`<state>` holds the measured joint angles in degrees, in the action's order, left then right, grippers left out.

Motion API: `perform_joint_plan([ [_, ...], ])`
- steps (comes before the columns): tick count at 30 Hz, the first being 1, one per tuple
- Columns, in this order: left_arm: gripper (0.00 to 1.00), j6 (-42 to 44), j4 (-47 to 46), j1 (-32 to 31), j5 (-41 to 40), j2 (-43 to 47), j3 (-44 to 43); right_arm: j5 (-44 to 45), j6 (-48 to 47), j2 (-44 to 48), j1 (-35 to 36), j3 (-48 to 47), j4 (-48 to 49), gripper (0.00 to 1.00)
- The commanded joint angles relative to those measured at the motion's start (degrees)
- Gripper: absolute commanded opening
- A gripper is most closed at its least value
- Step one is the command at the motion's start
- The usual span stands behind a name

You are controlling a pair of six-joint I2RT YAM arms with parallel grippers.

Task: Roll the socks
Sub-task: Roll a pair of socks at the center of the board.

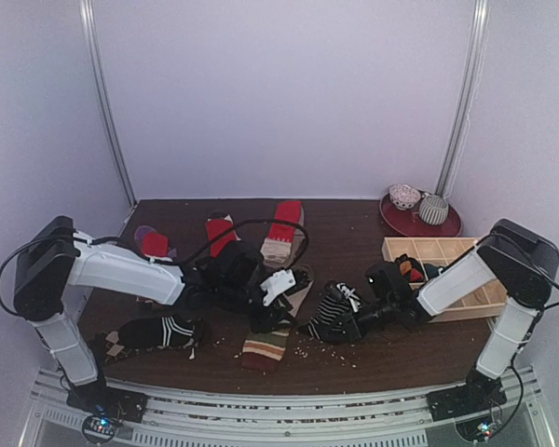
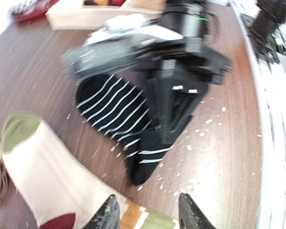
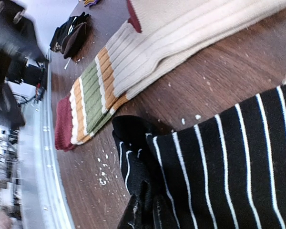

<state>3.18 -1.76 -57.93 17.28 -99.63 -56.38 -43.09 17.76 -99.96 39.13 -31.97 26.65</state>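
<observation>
A black sock with thin white stripes [image 1: 334, 315] lies at the table's middle, and my right gripper [image 3: 155, 217] is shut on its folded end; the stripes [image 3: 229, 162] fill the lower right of the right wrist view. To its left lies a beige sock [image 1: 265, 349] with red, orange and green bands at the cuff [image 3: 86, 105]. My left gripper [image 2: 149, 212] hovers open just above that banded cuff [image 2: 138, 220], nothing between its fingers. The left wrist view shows the right gripper's black body pressed on the striped sock [image 2: 114, 109].
Another dark sock with white stripes [image 1: 154, 331] lies front left. Red socks with beige cuffs [image 1: 221, 233] [image 1: 284, 223] lie at the back. A pale wooden compartment tray [image 1: 447, 251] stands right, a red plate [image 1: 419, 223] with two bowls behind it. White crumbs dot the table.
</observation>
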Motion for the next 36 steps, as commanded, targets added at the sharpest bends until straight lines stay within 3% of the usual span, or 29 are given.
perform_joint_plan([
  [1, 0.43, 9.4, -12.7, -3.4, -1.4, 0.2, 4.4, 0.4, 3.9, -4.7, -2.0, -2.7, -16.9, 0.07],
  [13, 0.41, 19.0, -29.9, -4.6, 0.7, -8.6, 6.0, -1.2, 0.1, -6.5, -4.1, -5.9, -27.0, 0.06],
  [21, 0.37, 21.6, -28.5, -4.6, 1.4, -13.7, 3.9, -3.2, -1.9, -6.9, -4.7, -6.7, -30.3, 0.06],
  [36, 0.39, 22.1, -30.3, -4.6, -0.6, -16.5, 1.2, -4.3, -3.8, -7.6, -4.9, -6.4, -31.8, 0.06],
])
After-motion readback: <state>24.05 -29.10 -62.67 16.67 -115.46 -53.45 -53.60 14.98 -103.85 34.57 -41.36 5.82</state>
